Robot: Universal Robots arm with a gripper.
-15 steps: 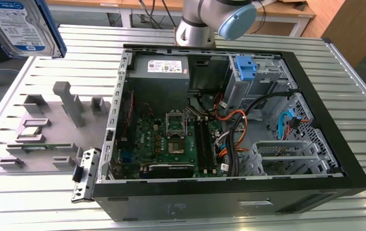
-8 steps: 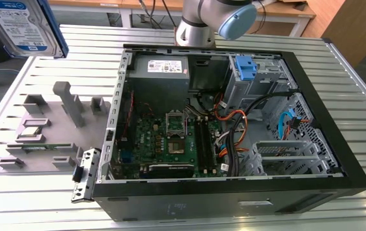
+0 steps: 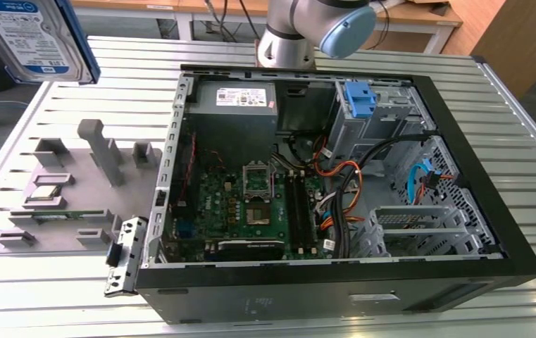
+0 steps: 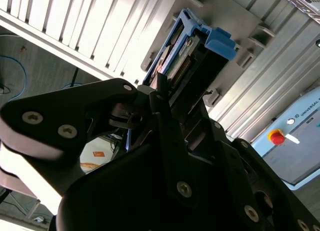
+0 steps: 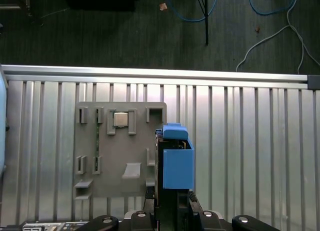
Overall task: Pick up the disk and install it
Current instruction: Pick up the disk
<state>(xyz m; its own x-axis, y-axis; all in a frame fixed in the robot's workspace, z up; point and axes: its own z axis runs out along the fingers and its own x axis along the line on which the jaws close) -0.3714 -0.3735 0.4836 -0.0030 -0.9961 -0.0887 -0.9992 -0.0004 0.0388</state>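
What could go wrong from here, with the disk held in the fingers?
The disk hangs in the gripper above the grey holder; if the grip slipped, it would probably drop onto it. Loose orange and black cables crowd the open computer case, so the disk could snag on them going in.

disk (image 5: pixel 177 163) clamped in gripper (image 5: pixel 172 201) — over grey fixture plate (image 5: pixel 112 151); slatted table (image 5: pixel 250 141)

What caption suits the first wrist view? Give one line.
The gripper holds the disk edge-on, grey fixture plate on the slatted table beyond.
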